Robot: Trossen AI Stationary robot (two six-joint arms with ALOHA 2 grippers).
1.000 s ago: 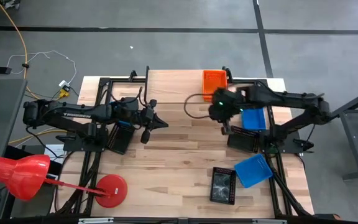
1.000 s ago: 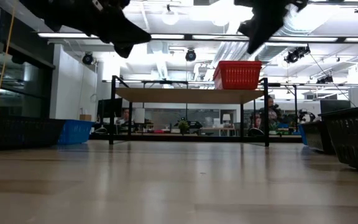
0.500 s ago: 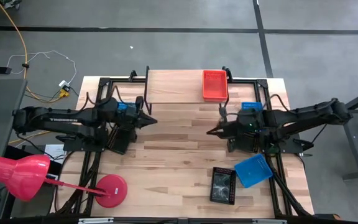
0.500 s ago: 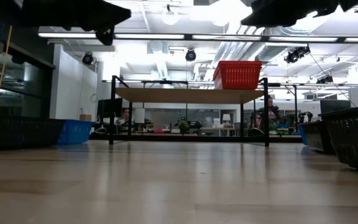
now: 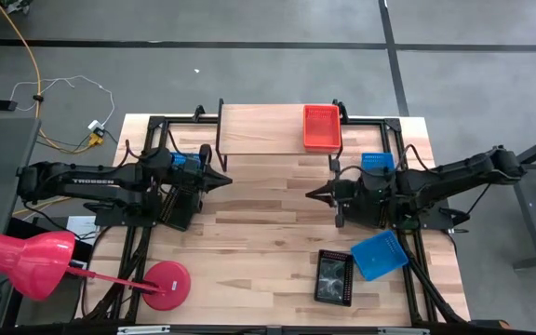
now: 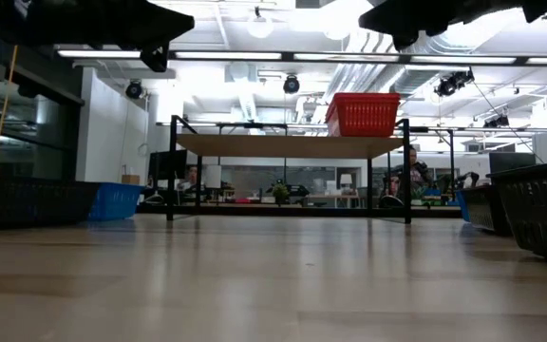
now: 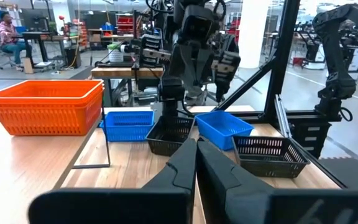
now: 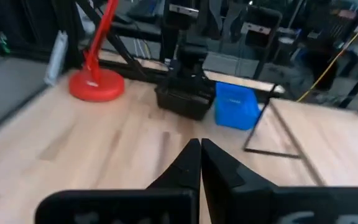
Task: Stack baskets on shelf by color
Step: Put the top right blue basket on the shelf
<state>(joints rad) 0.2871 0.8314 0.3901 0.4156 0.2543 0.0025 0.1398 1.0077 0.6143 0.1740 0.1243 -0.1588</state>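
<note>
A red-orange basket (image 5: 322, 127) rests flat on the right end of the light-wood shelf (image 5: 263, 130) at the table's far side; the low view shows the basket (image 6: 362, 114) on top of the plank (image 6: 292, 145). My left gripper (image 5: 226, 180) is shut and holds nothing. It points level toward the table's middle from the left. My right gripper (image 5: 310, 194) is also shut and holds nothing, and points back at it from the right. In the wrist views the fingertips of the left (image 7: 196, 144) and of the right (image 8: 200, 144) lie closed together over bare wood.
A blue basket (image 5: 380, 255) and a black one (image 5: 335, 277) lie at the near right. Another blue basket (image 5: 377, 164) sits by the right arm. A blue (image 5: 187, 160) and a black basket (image 5: 177, 207) are under the left arm. A red lamp base (image 5: 166, 284) stands near left.
My right gripper has swung away from the shelf toward the table's near edge, risen, and tipped up from pointing down to nearly level. My left gripper has drawn back toward the table's left edge. The red-orange basket stays on the shelf.
</note>
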